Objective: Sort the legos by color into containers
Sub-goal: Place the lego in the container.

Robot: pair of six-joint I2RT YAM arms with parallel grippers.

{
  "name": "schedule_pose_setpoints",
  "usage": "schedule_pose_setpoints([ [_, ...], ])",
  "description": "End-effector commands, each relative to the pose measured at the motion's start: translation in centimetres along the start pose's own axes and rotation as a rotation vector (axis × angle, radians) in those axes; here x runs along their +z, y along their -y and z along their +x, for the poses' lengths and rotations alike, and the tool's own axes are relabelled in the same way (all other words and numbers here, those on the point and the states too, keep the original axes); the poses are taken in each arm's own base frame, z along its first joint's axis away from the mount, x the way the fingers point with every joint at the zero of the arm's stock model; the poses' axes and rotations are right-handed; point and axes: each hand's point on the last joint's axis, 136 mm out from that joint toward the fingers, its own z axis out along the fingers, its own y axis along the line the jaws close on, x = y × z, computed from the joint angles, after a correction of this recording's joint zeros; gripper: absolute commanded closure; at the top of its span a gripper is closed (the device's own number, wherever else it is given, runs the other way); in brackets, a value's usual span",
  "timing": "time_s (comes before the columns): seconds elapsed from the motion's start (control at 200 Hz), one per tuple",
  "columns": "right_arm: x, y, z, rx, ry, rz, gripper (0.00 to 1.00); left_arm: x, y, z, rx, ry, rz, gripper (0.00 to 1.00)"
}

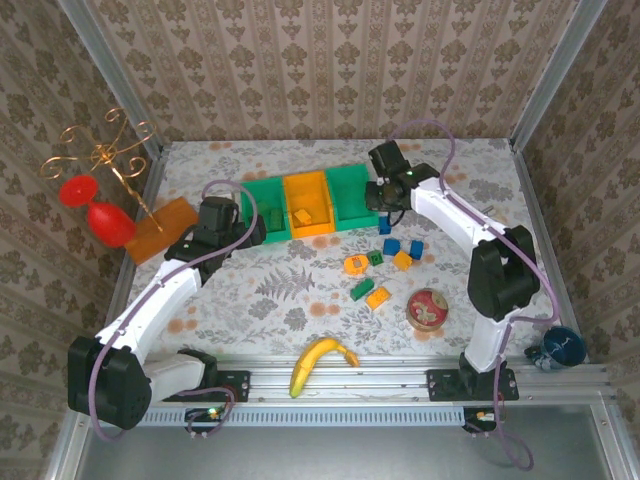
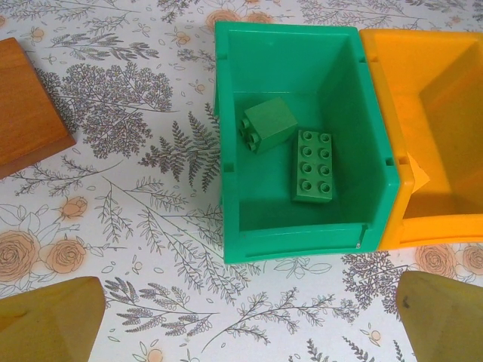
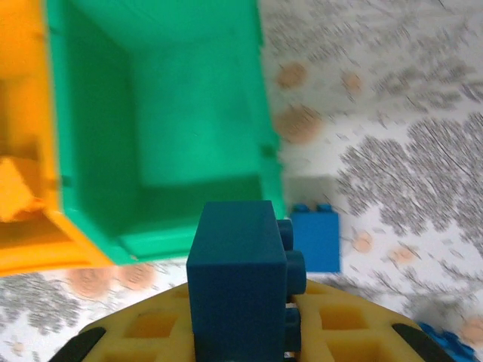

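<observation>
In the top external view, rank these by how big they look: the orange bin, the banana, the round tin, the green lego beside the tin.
1. orange bin
2. banana and round tin: too close to rank, since the banana is longer and the tin is wider
3. green lego

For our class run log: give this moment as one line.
left fingers: open, near left green bin holding two green legos | right fingers: shut on blue lego, by right green bin
</observation>
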Motion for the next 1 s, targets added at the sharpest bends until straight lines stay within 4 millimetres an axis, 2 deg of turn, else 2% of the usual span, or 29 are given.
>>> schedule_pose_setpoints([
  [0.0, 1.3, -1.0, -0.4, -0.051, -0.011, 0.044, 0.94, -0.1, -0.2, -0.4, -0.029, 0.014, 0.000, 0.00],
  [0.21, 3.8, -3.1, -1.6, -0.094, -0.020, 0.060, 0.94, -0.2, -0.3, -0.3, -0.027, 0.011, -0.005, 0.00],
  [0.505, 7.1, -4.0, -1.8, -0.134, -0.052, 0.104, 0.89, -0.6, -0.6, -0.2, -0.024, 0.020, -0.007, 0.00],
  [0.77, 8.1, -4.0, -1.5, -0.152, -0.065, 0.130, 0.83, -0.6, -0.6, -0.2, -0.029, 0.019, 0.002, 0.00],
  [0.995, 7.6, -4.1, -1.7, -0.153, -0.059, 0.128, 0.67, -0.6, -0.6, -0.2, -0.030, 0.020, 0.002, 0.00],
])
